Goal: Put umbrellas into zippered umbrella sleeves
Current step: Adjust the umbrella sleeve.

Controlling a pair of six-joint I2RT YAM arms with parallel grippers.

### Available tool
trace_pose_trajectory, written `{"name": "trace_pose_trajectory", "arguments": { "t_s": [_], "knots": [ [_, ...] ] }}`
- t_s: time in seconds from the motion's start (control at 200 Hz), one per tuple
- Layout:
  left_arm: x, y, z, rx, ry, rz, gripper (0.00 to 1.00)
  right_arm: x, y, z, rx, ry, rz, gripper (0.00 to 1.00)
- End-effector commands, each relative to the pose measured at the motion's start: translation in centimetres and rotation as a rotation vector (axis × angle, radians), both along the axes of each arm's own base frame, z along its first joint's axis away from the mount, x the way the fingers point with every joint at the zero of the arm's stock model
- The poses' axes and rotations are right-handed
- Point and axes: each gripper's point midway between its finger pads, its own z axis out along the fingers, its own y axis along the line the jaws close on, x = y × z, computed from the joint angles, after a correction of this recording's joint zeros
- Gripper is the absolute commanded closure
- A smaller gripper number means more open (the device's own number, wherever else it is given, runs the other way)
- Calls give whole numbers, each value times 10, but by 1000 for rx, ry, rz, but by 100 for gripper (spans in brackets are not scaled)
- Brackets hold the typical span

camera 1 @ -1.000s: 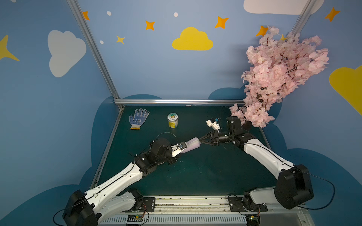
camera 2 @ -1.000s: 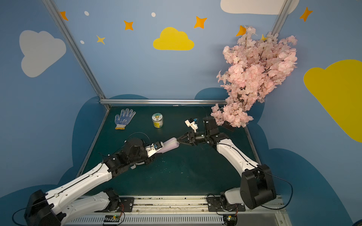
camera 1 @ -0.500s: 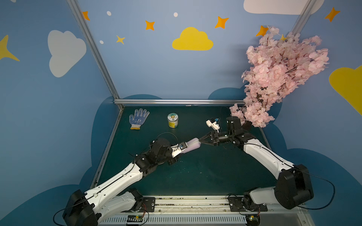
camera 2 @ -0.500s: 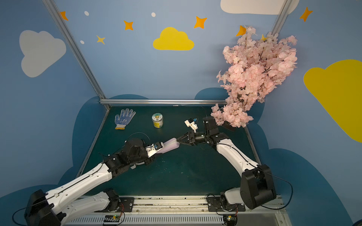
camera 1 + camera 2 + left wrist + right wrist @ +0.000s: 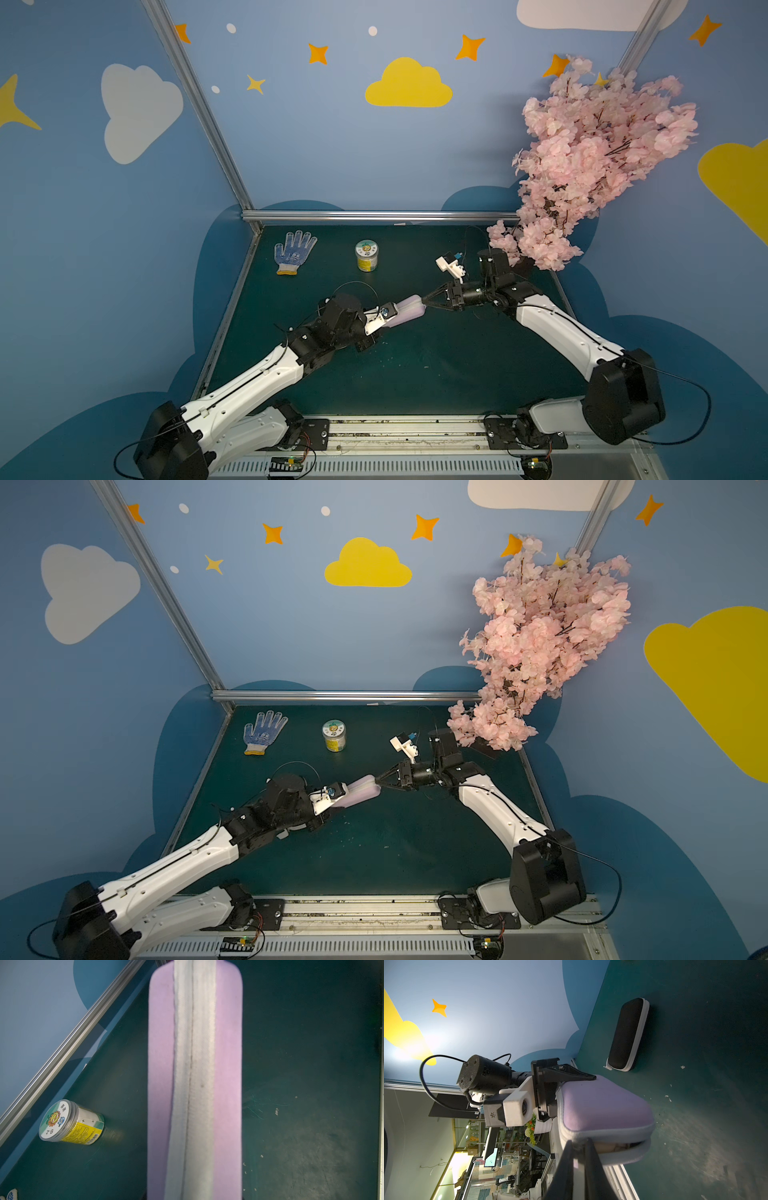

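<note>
A lilac zippered umbrella sleeve (image 5: 409, 309) (image 5: 361, 789) hangs above the green table, with my left gripper (image 5: 395, 318) shut on one end. One of its black fingers (image 5: 571, 1075) lies along the lilac shell (image 5: 602, 1105). The grey zip band (image 5: 193, 1084) runs down the sleeve's length. My right gripper (image 5: 424, 300) (image 5: 579, 1145) is pinched shut on the zip pull at the other end. There the zip gapes, showing pale beige (image 5: 612, 1147) inside; I cannot tell umbrella from lining. A black sleeve (image 5: 627, 1034) lies closed on the table.
A blue-dotted white glove (image 5: 294, 253) and a yellow-labelled jar (image 5: 366, 255) (image 5: 70, 1124) sit near the back rail (image 5: 374, 215). A pink blossom branch (image 5: 582, 166) overhangs the back right corner, close above the right arm's wrist.
The right gripper's jaws have drawn together at the sleeve's end. Both arms and the lilac sleeve stay where they were.
</note>
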Motion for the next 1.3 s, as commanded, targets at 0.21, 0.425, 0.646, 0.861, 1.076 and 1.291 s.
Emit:
{"name": "trace_pose_trajectory", "arguments": {
  "t_s": [0.21,0.425,0.646,0.861,1.076,1.291],
  "knots": [
    [8,-8,32,-146,-30,11,97,-7,-3,-2,-19,3,25,100],
    [4,-5,52,-302,90,-7,97,-5,-15,-23,-108,-16,-6,100],
    [4,-3,63,-385,136,-13,97,-3,-18,-22,-98,3,-27,100],
    [2,-5,64,-427,182,-33,97,6,-16,8,22,26,-41,85],
    [7,-6,62,-538,320,-8,97,9,-25,13,46,-14,-67,43],
    [12,-22,77,-745,536,22,97,19,-16,8,27,-83,-132,20]
  ]
}}
